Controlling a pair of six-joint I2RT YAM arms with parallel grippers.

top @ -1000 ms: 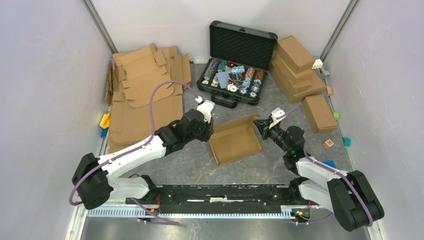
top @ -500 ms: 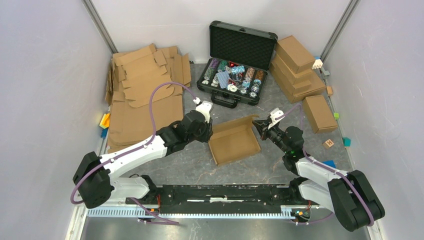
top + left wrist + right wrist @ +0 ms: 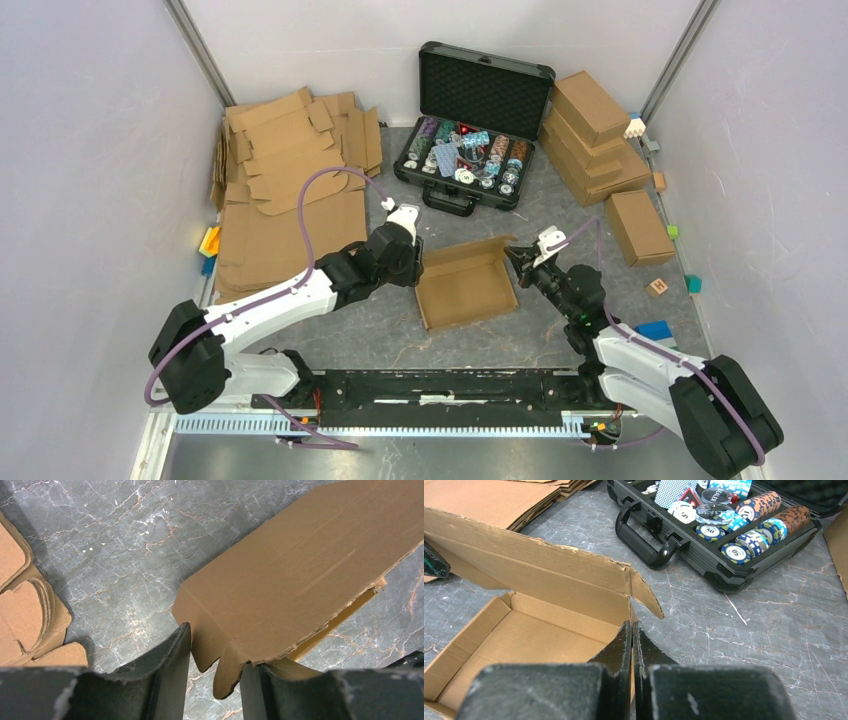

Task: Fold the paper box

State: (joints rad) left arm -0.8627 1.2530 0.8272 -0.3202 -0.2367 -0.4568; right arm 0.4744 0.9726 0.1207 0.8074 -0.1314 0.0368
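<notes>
Clear disc (image 3: 715, 495) in case (image 3: 724, 575): "DEALER", first letter partly hidden. Chips (image 3: 684, 511): face marks too blurred to read. Wooden block (image 3: 657, 287) on bench: one letter, unclear.

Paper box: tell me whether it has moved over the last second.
Yes, slightly. The paper box has slid left, toward the stack of flat blanks, and its raised lid edge now sits farther from the black case.

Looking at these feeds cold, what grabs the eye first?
The half-folded paper box, lid raised, sits mid-table between the left gripper and right gripper. Behind it lies an open black case of poker chips, with flat cardboard blanks far left and finished boxes far right.
</notes>
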